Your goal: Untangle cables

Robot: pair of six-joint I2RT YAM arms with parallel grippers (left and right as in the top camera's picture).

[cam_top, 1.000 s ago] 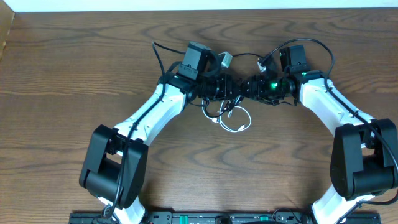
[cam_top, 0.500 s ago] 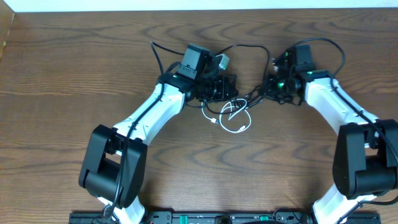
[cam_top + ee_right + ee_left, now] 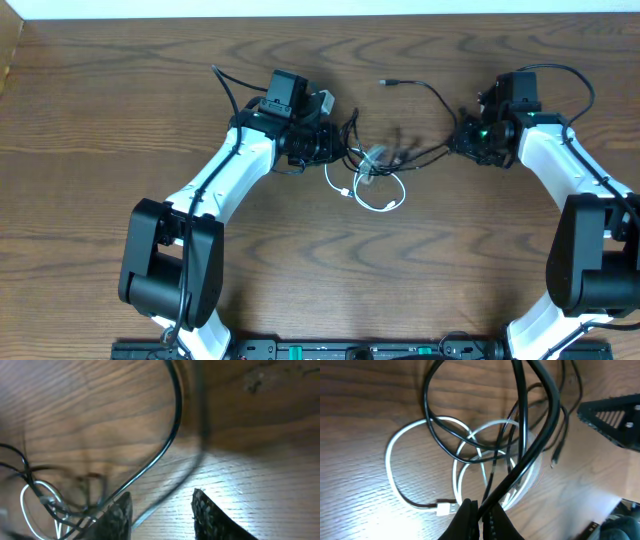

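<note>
Left gripper [image 3: 480,511] jaws pinch black cable [image 3: 519,400]; right gripper [image 3: 160,505] jaws apart – cable apparently loose between; white cable [image 3: 387,462] coiled mid-frame.

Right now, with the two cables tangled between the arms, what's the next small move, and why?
Probably open the left gripper to let go of the black cable. The left gripper is shut on that cable beside the tangle, and the cable threads through the loops of the white cable, so it likely needs letting go before anything is pulled apart.
</note>
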